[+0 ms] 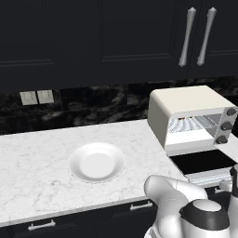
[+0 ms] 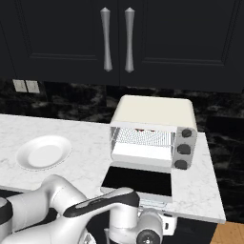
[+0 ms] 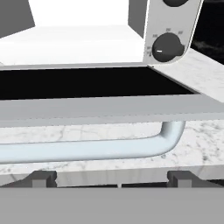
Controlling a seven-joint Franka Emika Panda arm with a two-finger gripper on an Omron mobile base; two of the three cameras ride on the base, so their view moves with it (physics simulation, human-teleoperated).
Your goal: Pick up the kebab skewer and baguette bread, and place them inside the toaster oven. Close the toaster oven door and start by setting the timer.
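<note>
My fingers (image 3: 111,179) are spread wide, gripping nothing, their two dark tips poking up just below the light bar handle (image 3: 87,148) of the toaster oven door (image 2: 138,180). That's the reason for sitting so low at the near edge of the bench (image 1: 37,162): the door is folded flat, dark glass facing up, handle hanging out over the bench edge, and to swing it shut I have to get under or around that bar.

Up in the toaster oven (image 2: 155,136), on the right of the bench, I can make out something reddish on the wire rack (image 1: 195,124) at the far end of the cavity (likely the kebab skewer (image 2: 141,130), though it is too small to be sure). The baguette bread I can't pick out from here. The white plate (image 1: 96,162) to the left sits bare, so my read is the loading is done and the door is the step in hand.

The lowest knob (image 3: 167,47) shows right above the door hinge, close by for the timer afterwards. Next move, as I judge it: close on the bar squarely near its middle, because a grip near the bent end could slip off as the door swings up.
</note>
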